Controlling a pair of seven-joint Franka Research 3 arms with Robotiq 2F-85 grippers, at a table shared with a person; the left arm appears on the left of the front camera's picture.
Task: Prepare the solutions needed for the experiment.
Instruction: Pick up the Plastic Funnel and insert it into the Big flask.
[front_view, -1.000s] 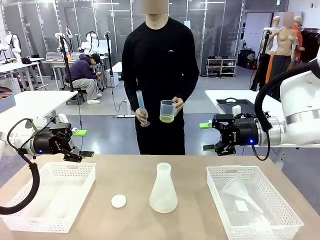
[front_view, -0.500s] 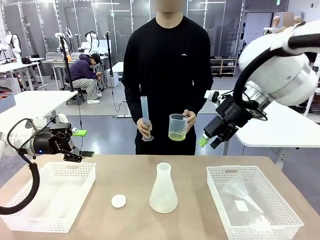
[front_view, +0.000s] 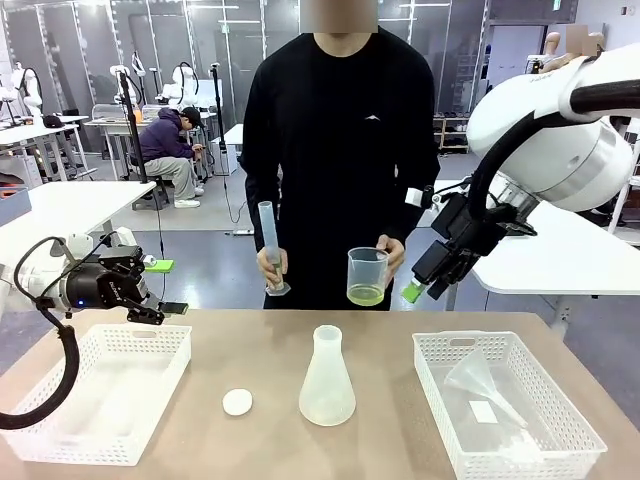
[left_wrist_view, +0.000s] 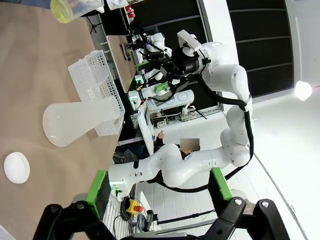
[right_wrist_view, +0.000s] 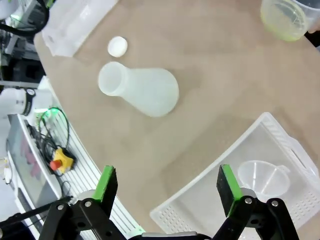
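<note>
At the far edge of the desk, a clear beaker is being held in one hand of the person, and the solutions are seen as a shallow lime-yellow layer at its bottom. A tall measuring cylinder is gripped upright in the other hand. Markings on either vessel cannot be read, and the small pale emblem on the black top is too small to be made out.

Down on the desk, a frosted conical flask is stood upright in the middle, with a round white cap laid near it on the robot's left. A white left basket and a white right basket are set at the sides. A clear funnel and a white slip are lying in the right one, and no print can be told on the slip.

The left gripper is hung over the far corner of the left basket, its jaws spread wide with nothing between them. The right gripper is raised above the desk, to the right of the beaker in the front view, its jaws likewise wide and empty.
</note>
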